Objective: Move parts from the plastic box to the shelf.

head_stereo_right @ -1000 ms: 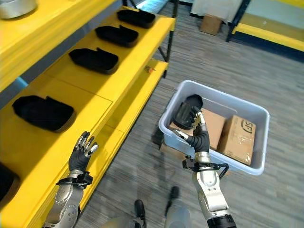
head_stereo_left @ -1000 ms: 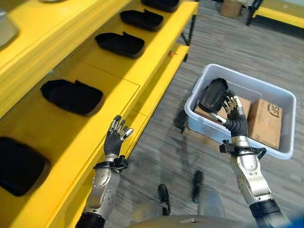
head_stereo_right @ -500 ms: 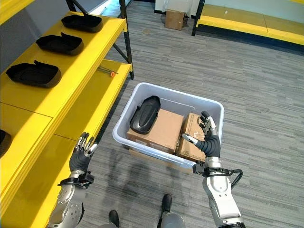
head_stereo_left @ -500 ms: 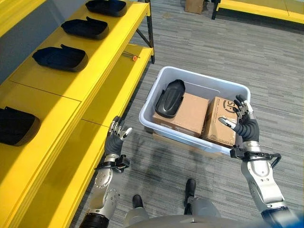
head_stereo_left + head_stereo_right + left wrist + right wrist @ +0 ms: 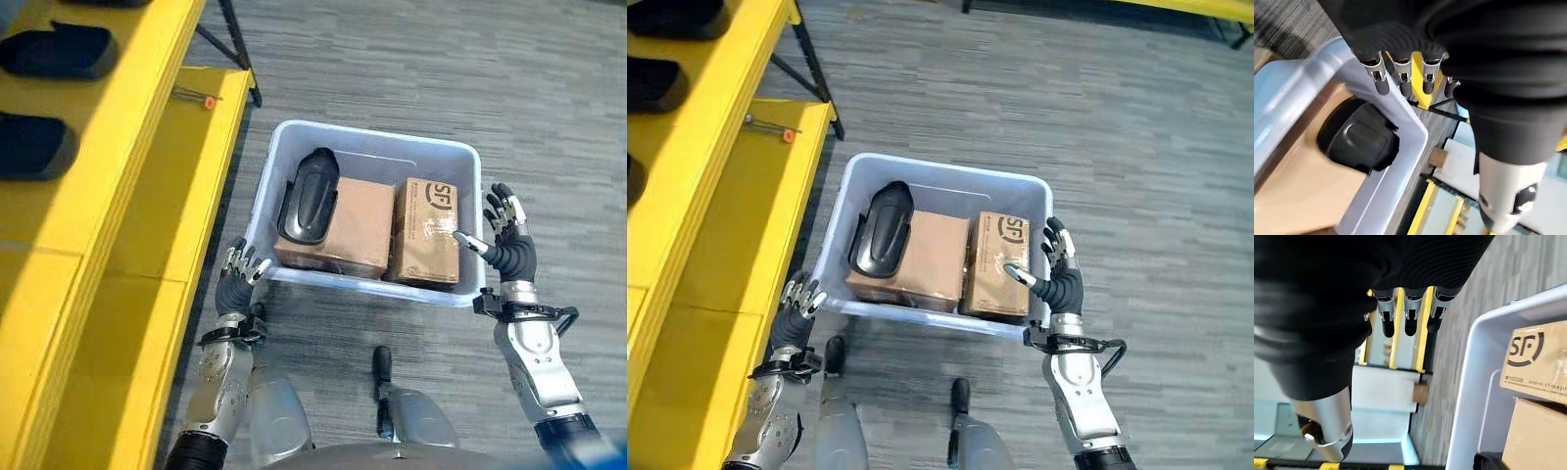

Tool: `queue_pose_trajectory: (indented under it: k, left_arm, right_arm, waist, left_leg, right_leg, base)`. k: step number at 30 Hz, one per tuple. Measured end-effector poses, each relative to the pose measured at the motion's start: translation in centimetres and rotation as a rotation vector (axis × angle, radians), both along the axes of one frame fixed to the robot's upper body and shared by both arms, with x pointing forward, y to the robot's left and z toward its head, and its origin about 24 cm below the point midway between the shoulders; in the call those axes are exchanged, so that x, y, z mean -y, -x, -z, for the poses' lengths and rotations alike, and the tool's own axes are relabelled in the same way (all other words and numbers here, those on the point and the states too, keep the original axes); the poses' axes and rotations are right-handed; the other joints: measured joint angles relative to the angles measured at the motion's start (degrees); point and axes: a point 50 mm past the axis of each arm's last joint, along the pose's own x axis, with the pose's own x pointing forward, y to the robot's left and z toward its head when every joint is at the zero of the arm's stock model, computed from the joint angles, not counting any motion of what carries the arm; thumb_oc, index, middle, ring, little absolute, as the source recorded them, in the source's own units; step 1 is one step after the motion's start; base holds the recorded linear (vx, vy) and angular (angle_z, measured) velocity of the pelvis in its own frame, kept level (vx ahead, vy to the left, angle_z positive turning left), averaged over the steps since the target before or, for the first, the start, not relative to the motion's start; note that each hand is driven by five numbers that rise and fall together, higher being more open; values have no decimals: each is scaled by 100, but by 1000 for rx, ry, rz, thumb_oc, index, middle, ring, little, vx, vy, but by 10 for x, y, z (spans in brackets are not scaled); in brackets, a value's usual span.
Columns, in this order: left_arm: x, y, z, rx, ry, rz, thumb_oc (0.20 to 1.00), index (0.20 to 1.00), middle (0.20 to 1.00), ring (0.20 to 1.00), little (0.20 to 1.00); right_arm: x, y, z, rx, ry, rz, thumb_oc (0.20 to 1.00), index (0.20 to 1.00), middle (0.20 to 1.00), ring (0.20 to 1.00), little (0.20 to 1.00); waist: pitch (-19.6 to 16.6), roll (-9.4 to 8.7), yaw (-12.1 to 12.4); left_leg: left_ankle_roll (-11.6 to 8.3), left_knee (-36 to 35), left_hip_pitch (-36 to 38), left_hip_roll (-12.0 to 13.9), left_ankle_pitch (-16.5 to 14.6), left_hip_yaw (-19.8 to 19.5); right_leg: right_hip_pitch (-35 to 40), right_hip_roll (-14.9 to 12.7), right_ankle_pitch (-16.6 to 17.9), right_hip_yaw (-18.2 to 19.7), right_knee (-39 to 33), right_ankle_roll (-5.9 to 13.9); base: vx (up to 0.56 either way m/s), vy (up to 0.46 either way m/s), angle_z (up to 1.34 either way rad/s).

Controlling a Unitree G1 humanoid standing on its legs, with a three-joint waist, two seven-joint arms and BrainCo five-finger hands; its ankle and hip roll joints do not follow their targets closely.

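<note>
Both hands hang empty with fingers spread, left hand [image 5: 235,284] and right hand [image 5: 507,245] flanking the plastic box [image 5: 375,159]. One black part [image 5: 308,199] lies inside on cardboard boxes [image 5: 377,230], unmoved; other parts [image 5: 47,49] already sit on the yellow shelf [image 5: 103,157], left.

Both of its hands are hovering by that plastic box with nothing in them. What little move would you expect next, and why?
Probably the left hand reaching over the plastic box's near rim toward the black part. That part lies on a cardboard carton at the box's shelf side, nearest this hand. Both hands are open and hold nothing; the right hand hangs off the box's right side.
</note>
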Motion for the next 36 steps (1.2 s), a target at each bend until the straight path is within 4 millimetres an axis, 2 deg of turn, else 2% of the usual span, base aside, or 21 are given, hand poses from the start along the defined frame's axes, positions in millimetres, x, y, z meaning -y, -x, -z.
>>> queue_pose_trajectory:
  k: [1, 2, 3, 4, 5, 6, 9, 10, 12, 17, 22, 23, 28, 31, 35, 36]
  left_arm:
    - [-2, -3, -3, 13, -8, -2, 1000, 1000, 1000, 1000, 1000]
    - [-9, -9, -12, 44, -46, 5, 1000, 1000, 1000, 1000, 1000]
    - [-12, -15, -19, 65, -68, 12, 1000, 1000, 1000, 1000, 1000]
    - [-15, -19, -25, 84, -100, 27, 1000, 1000, 1000, 1000, 1000]
    - [-16, -21, -32, 104, -119, 36, 1000, 1000, 1000, 1000, 1000]
    - [-19, -19, -36, 120, -130, 26, 1000, 1000, 1000, 1000, 1000]
    - [-27, -24, -46, 157, -163, 11, 1000, 1000, 1000, 1000, 1000]
    - [-28, -23, -46, 157, -167, 6, 1000, 1000, 1000, 1000, 1000]
    - [-25, -30, -52, 180, -166, 12, 1000, 1000, 1000, 1000, 1000]
    - [-4, -48, -78, 285, -189, 69, 1000, 1000, 1000, 1000, 1000]
    - [25, -61, -98, 369, -210, 148, 1000, 1000, 1000, 1000, 1000]
    - [34, -68, -111, 418, -239, 173, 1000, 1000, 1000, 1000, 1000]
    - [56, -78, -138, 524, -285, 209, 1000, 1000, 1000, 1000, 1000]
    - [62, -78, -141, 537, -273, 206, 1000, 1000, 1000, 1000, 1000]
    - [84, -81, -151, 591, -303, 245, 1000, 1000, 1000, 1000, 1000]
    - [85, -83, -152, 593, -315, 236, 1000, 1000, 1000, 1000, 1000]
  right_arm:
    - [-3, 2, 3, -9, -12, -5, 1000, 1000, 1000, 1000, 1000]
    - [-8, 7, 8, -23, -45, -6, 1000, 1000, 1000, 1000, 1000]
    - [-10, 12, 15, -44, -71, 0, 1000, 1000, 1000, 1000, 1000]
    - [-12, 14, 15, -42, -96, 5, 1000, 1000, 1000, 1000, 1000]
    - [-15, 14, 15, -37, -106, -2, 1000, 1000, 1000, 1000, 1000]
    - [-18, 13, 11, -20, -109, -15, 1000, 1000, 1000, 1000, 1000]
    - [-20, 6, 3, 11, -108, -43, 1000, 1000, 1000, 1000, 1000]
    - [-21, 5, 2, 14, -109, -53, 1000, 1000, 1000, 1000, 1000]
    - [-20, 5, 2, 16, -106, -53, 1000, 1000, 1000, 1000, 1000]
    - [-27, 3, -3, 32, -107, -86, 1000, 1000, 1000, 1000, 1000]
    - [-42, -4, -11, 64, -102, -155, 1000, 1000, 1000, 1000, 1000]
    - [-45, -6, -14, 74, -101, -167, 1000, 1000, 1000, 1000, 1000]
    - [-52, -10, -20, 102, -93, -187, 1000, 1000, 1000, 1000, 1000]
    - [-51, -9, -20, 104, -92, -173, 1000, 1000, 1000, 1000, 1000]
    - [-46, -9, -20, 101, -71, -156, 1000, 1000, 1000, 1000, 1000]
    - [-46, -9, -20, 105, -71, -151, 1000, 1000, 1000, 1000, 1000]
  waist:
    - [56, -103, 12]
    - [93, -397, 9]
    - [123, -574, 32]
    - [159, -637, 76]
    - [182, -658, 105]
    - [212, -654, 187]
    - [305, -712, 185]
    - [341, -768, 171]
    - [410, -916, 54]
    - [437, -1108, -10]
    - [454, -1161, -194]
    - [502, -1240, -245]
    - [675, -1248, -377]
    - [772, -1179, -499]
    - [819, -1150, -661]
    - [829, -1135, -643]
  left_leg:
    - [-347, -2, 144, -185, 421, -51]
    - [-115, 3, 114, -577, 356, 15]
    - [54, 97, 79, -892, 270, 85]
    - [225, 403, -20, -1159, 82, 82]
    - [335, 595, -73, -1307, -51, 123]
    - [408, 831, -178, -1388, -215, 159]
    - [604, 1186, -305, -1624, -524, 327]
    - [655, 1562, -511, -1638, -736, 416]
    - [690, 1645, -581, -1692, -791, 475]
    - [683, 1747, -869, -1600, -787, 560]
    - [592, 1799, -1177, -1475, -694, 616]
    - [537, 1816, -1318, -1428, -632, 630]
    - [408, 1824, -1530, -1304, -495, 651]
    - [329, 1749, -1574, -1184, -443, 625]
    - [312, 1518, -1581, -1146, -252, 708]
    - [311, 1519, -1579, -1142, -252, 728]
  right_leg:
    - [84, -202, -73, 127, 0, 224]
    - [60, -553, 18, 6, 0, 219]
    - [80, -854, 154, -47, 33, 178]
    - [70, -1137, 278, -73, 179, 155]
    - [34, -1250, 391, -140, 266, 95]
    - [-42, -1358, 498, -147, 325, 105]
    - [-56, -1587, 874, -167, 235, 252]
    - [-94, -1634, 945, -174, 163, 303]
    - [-155, -1698, 959, -167, 144, 288]
    - [-505, -1650, 965, -162, 138, 280]
    - [-794, -1548, 929, -162, -26, 328]
    - [-914, -1501, 844, -162, -62, 433]
    - [-1109, -1397, 539, -159, -82, 620]
    - [-1186, -1277, 490, -156, -81, 662]
    - [-1369, -1253, 508, -98, -62, 673]
    - [-1379, -1254, 508, -66, -63, 673]
  base:
    - [143, 346, -33]
    - [98, 356, 13]
    - [36, 365, 51]
    - [-13, 217, 40]
    - [-12, 213, 13]
    - [4, 135, -6]
    - [14, 227, -14]
    - [10, 129, -22]
    - [6, 99, -15]
    - [-25, 11, -16]
    - [-54, -24, -19]
    - [-85, -34, -16]
    - [-38, -13, -8]
    - [-34, -16, -4]
    - [-23, -16, -8]
    - [-16, -21, -11]
